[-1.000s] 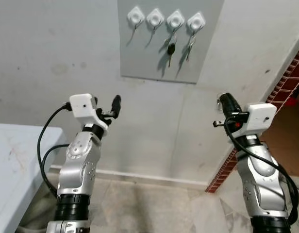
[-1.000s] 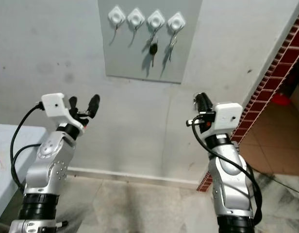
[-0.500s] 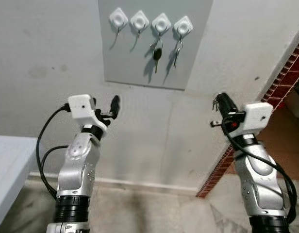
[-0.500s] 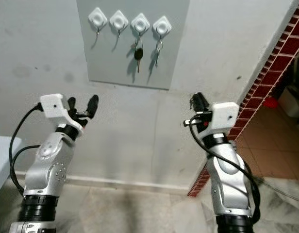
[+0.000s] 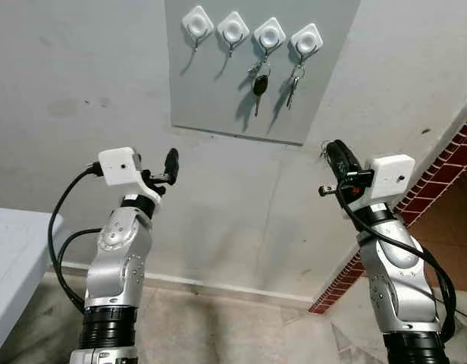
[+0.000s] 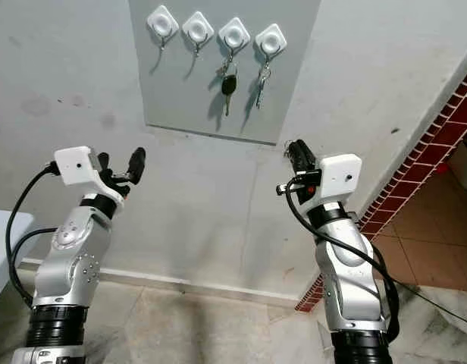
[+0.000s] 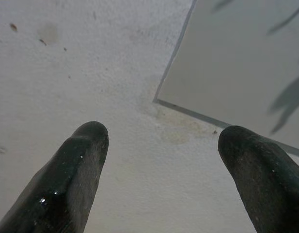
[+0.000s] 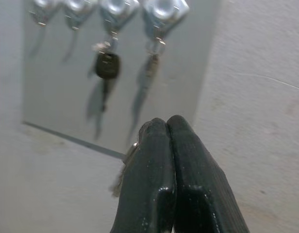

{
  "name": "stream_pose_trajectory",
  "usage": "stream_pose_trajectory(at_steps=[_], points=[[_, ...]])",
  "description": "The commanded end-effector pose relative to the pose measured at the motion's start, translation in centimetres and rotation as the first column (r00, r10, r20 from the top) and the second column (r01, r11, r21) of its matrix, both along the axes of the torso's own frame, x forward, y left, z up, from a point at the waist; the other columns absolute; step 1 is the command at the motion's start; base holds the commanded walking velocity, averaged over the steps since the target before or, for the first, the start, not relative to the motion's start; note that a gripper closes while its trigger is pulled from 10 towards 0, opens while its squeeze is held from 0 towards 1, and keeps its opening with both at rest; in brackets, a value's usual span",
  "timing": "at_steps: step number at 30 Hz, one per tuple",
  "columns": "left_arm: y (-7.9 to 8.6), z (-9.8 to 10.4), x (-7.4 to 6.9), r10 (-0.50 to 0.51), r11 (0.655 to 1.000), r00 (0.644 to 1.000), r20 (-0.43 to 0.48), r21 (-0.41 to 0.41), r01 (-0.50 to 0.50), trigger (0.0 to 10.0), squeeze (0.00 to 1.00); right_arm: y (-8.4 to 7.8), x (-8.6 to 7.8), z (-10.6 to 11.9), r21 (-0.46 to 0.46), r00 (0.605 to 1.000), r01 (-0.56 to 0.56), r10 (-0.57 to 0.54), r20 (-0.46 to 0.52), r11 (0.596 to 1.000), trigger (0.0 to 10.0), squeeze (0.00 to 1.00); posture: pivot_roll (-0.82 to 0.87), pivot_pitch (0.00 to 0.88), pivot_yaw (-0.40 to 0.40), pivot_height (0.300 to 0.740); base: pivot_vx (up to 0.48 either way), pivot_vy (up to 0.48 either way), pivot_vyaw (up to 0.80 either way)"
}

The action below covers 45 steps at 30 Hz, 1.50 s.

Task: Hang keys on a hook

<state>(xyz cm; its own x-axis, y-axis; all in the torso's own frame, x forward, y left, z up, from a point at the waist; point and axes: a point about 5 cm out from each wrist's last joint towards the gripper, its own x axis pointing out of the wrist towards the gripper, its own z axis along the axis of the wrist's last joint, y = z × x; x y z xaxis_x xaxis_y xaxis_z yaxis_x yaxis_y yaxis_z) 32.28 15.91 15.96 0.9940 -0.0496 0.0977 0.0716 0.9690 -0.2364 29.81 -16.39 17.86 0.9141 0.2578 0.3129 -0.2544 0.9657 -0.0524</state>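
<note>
Risk of a dropped set first: small metal keys on a ring pinched between the closed black fingers of the right gripper, with little more than a sliver of ring and metal peeking out beside the fingertips, so any slip or knock against the wall could shake them loose. Could also snag on the black-headed car key or the slim silver key already hanging from the two right-hand white diamond-shaped hooks; safer aim likely one of the two bare hooks at the left of the grey wall panel. Held below the panel's lower right corner, well apart from every hook. Left gripper raised, fingers spread wide, holding nothing.
</note>
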Motion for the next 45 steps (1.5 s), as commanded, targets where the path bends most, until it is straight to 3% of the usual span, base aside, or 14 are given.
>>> stream_pose_trajectory(at_steps=[1,9,20,29,33,37,40,45], points=[[-0.7,0.4,-0.1,-0.040,0.999,0.999,0.013,0.016,0.040,10.0,0.00,0.0,0.1,0.1,-0.006,1.000,-0.022,0.022,-0.006,1.000,10.0,0.00,0.04,0.000,-0.070,0.740,0.000,0.000,0.00],[-1.5,0.8,0.0,-0.068,0.997,0.998,0.016,0.023,0.068,10.0,0.00,1.7,1.6,0.9,-0.032,0.987,-0.160,0.160,0.006,0.987,10.0,0.00,0.04,0.011,-0.063,0.740,0.000,0.000,0.00],[-2.3,1.8,0.0,-0.108,0.994,0.993,0.048,0.021,0.107,10.0,0.00,4.6,4.4,4.2,0.075,0.936,-0.349,0.345,0.068,0.934,10.0,0.00,0.05,0.020,-0.062,0.740,0.000,0.000,0.00],[-2.4,2.0,0.0,-0.107,0.994,0.993,0.052,0.026,0.106,10.0,0.00,6.3,5.2,5.0,0.057,0.910,-0.408,0.402,0.099,0.911,10.0,0.00,0.06,0.018,-0.067,0.740,0.000,0.000,0.00],[-2.4,2.0,-0.1,-0.104,0.994,0.993,0.053,0.034,0.102,10.0,0.00,5.4,4.8,4.1,0.066,0.937,-0.344,0.339,0.084,0.936,10.0,0.00,0.06,0.016,-0.068,0.740,0.000,0.000,0.00],[-2.1,1.5,-0.2,-0.101,0.995,0.994,0.035,0.031,0.100,10.0,0.00,3.3,4.3,2.5,0.094,0.983,-0.181,0.176,0.058,0.979,10.0,0.00,0.05,0.011,-0.063,0.740,0.000,0.000,0.00],[-2.1,1.3,-0.2,-0.112,0.994,0.994,0.020,0.015,0.111,10.0,0.00,1.7,3.5,1.1,0.106,0.998,-0.067,0.064,0.024,0.992,10.0,0.00,0.05,0.010,-0.055,0.740,0.000,0.000,0.00],[-2.3,1.1,-0.1,-0.123,0.992,0.992,0.011,0.006,0.123,10.0,0.00,0.4,1.9,-0.3,0.117,1.000,-0.003,0.005,-0.015,0.993,10.0,0.00,0.04,0.008,-0.049,0.740,0.000,0.125,0.00]])
